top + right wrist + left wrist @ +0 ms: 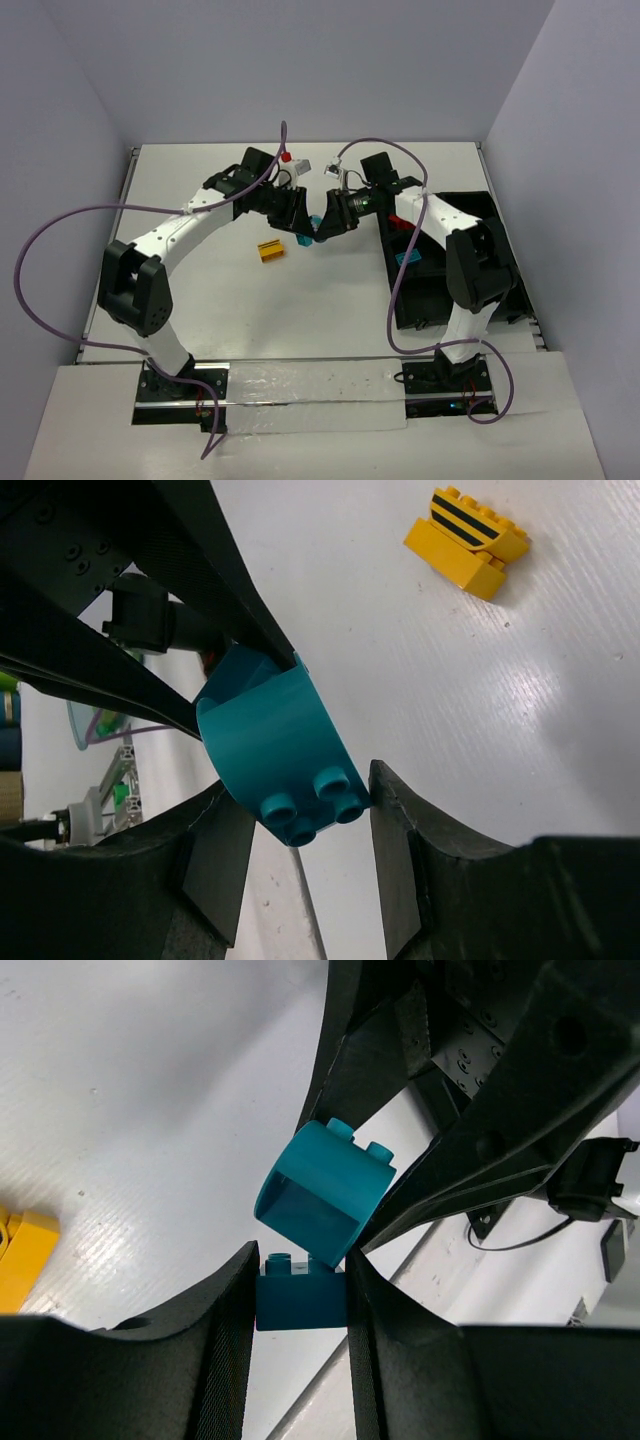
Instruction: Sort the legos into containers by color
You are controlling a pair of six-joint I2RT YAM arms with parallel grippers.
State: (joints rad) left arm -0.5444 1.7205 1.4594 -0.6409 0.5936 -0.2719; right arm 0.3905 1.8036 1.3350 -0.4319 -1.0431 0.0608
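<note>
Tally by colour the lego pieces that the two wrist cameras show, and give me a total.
Teal: 2, a curved teal plastic brick and a darker teal rectangular plastic brick
Yellow: 2, a yellow black-striped plastic brick and a plain yellow brick joined to it
Total: 4

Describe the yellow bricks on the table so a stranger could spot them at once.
On the white table, follow the white left arm to the left gripper near the middle. Just nearer the arm bases than that gripper lie two small joined yellow plastic bricks, loose on the surface. Their yellow bodies, one with black stripes, set them apart from the teal plastic brick pinched in that gripper.
</note>
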